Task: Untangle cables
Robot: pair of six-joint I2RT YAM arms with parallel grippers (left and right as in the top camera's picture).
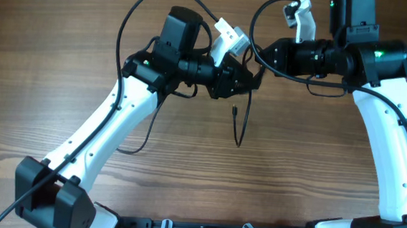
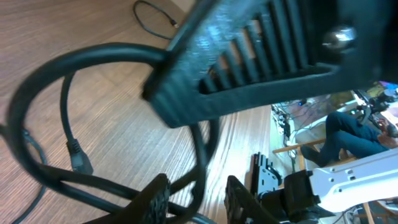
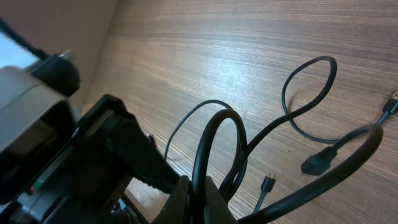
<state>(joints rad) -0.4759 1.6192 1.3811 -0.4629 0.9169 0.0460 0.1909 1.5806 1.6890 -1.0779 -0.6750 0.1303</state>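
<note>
My overhead looks straight down on the table (image 1: pixel 52 17), my wrist views sit close and low, slanting across its wood, both catching the cables (image 3: pixel 316 164).

A thick cable (image 2: pixel 37 81) loops out left of the ribbed black part (image 2: pixel 249 56). Below that part the left gripper (image 2: pixel 196 185) stands with its fingers apart, and the cable runs between them.

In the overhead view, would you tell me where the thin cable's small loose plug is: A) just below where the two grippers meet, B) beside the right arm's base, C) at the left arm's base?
A: the plug shows just below the left gripper, at the end of a thin cable.
</note>
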